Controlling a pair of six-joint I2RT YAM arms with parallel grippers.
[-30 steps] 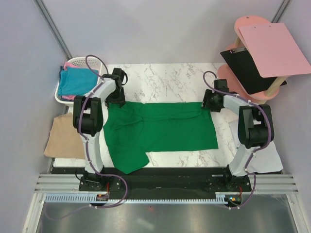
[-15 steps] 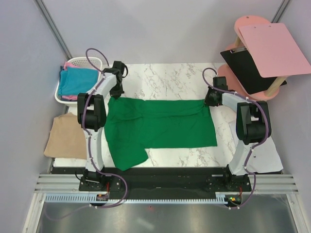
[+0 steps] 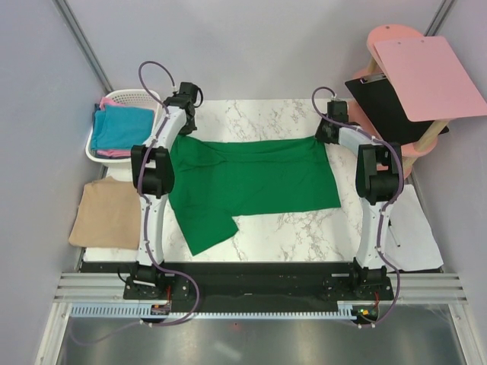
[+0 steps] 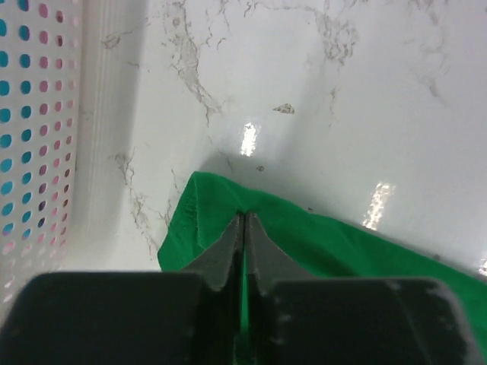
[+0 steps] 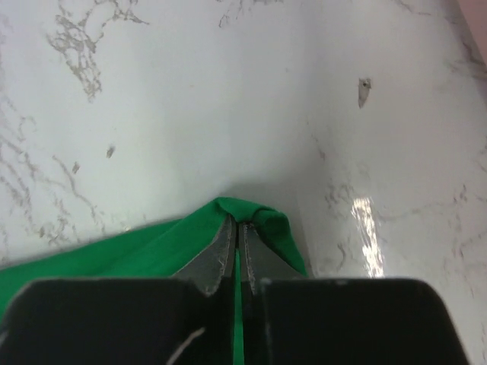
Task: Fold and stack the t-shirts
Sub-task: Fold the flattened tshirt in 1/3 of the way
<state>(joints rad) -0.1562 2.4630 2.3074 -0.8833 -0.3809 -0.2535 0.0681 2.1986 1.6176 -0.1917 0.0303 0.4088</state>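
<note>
Top external: left claw (image 3: 183, 133), right claw (image 3: 323, 138) pinch green t-shirt (image 3: 251, 179).

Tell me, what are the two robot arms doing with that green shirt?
They are working on folding t-shirts. The left gripper and the right gripper are each pinched shut on a far corner of the green t-shirt, which lies spread on the marble table. A tan t-shirt lies to the left, and a teal-blue t-shirt sits in the white basket.
</note>
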